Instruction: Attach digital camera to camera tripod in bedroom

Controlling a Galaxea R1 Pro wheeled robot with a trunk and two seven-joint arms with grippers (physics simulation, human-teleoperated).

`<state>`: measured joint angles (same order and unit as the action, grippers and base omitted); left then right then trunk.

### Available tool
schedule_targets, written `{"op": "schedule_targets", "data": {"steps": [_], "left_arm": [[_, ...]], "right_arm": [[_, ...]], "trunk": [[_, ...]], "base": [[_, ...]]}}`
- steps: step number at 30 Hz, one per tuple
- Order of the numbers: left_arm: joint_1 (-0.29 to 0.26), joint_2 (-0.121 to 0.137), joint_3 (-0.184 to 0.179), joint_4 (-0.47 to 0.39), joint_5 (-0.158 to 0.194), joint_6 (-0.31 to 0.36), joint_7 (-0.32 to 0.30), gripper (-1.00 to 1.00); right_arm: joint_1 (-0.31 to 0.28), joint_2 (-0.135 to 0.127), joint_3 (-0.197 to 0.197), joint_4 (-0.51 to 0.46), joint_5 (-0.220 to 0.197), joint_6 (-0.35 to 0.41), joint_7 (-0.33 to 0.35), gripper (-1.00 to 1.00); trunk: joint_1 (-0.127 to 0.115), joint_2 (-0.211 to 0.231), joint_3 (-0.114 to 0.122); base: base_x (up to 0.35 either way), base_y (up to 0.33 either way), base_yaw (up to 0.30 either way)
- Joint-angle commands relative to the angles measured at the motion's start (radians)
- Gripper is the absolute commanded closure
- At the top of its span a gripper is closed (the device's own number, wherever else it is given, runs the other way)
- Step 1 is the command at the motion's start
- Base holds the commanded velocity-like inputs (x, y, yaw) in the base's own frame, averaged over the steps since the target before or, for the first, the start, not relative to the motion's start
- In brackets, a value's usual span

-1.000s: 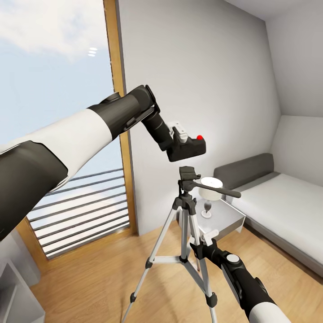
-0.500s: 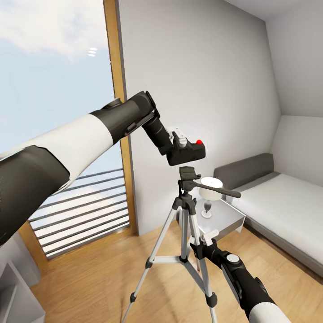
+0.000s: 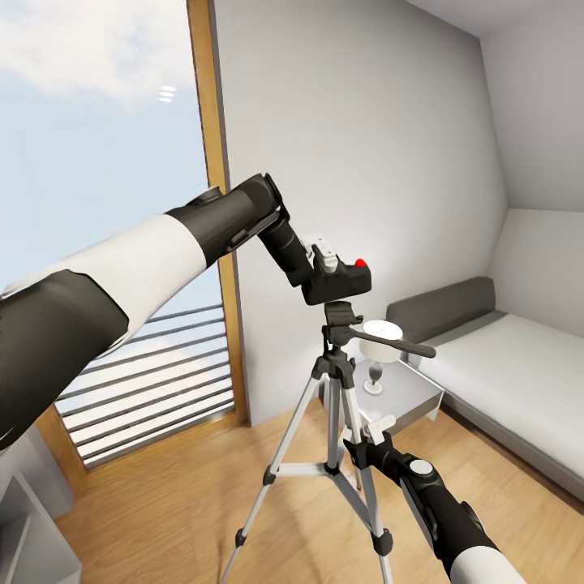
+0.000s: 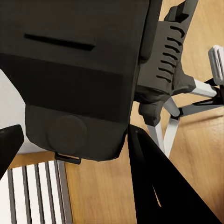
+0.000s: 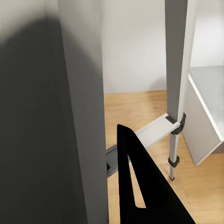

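left tool (image 3: 326, 261) pinching the digital camera (image 3: 341, 281), held just above the black head of the camera tripod (image 3: 337, 369), near touching. tripod stands on the wood floor (image 3: 203, 495) of the bedroom beside a grey nightstand (image 3: 410, 393). right tool (image 3: 375, 432) clamped on a tripod leg.

Floor (image 3: 186, 503): light wood planks. Tripod (image 3: 332, 405) stands on it, silver legs spread, black feet on the boards. Beside it, a grey nightstand (image 3: 405, 397) against the white wall, carrying a table lamp with a white shade (image 3: 374, 375). Low bed (image 3: 519, 381) at the right, grey frame, white mattress.
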<state>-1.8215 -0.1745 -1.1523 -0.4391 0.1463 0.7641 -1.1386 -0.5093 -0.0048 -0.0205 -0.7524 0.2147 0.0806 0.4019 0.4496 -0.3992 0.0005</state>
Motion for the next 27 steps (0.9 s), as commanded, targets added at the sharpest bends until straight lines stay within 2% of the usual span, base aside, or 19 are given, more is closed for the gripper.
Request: {"op": "schedule_targets", "data": {"steps": [1, 27], "left_arm": [[-0.001, 0.0, -0.006, 0.0, 0.008, 0.005, 0.0, 1.0], [-0.001, 0.0, -0.006, 0.0, 0.007, 0.004, 0.005, 1.0]], "right_arm": [[0.0, 0.0, -0.003, -0.002, 0.005, 0.005, 0.005, 1.0], [0.0, 0.0, -0.003, -0.002, 0.005, 0.005, 0.008, 1.0]], "trunk": [[0.0, -0.001, -0.001], [0.0, -0.001, -0.001]], "base": [[0.0, 0.0, 0.0], [0.0, 0.0, 0.0]]}}
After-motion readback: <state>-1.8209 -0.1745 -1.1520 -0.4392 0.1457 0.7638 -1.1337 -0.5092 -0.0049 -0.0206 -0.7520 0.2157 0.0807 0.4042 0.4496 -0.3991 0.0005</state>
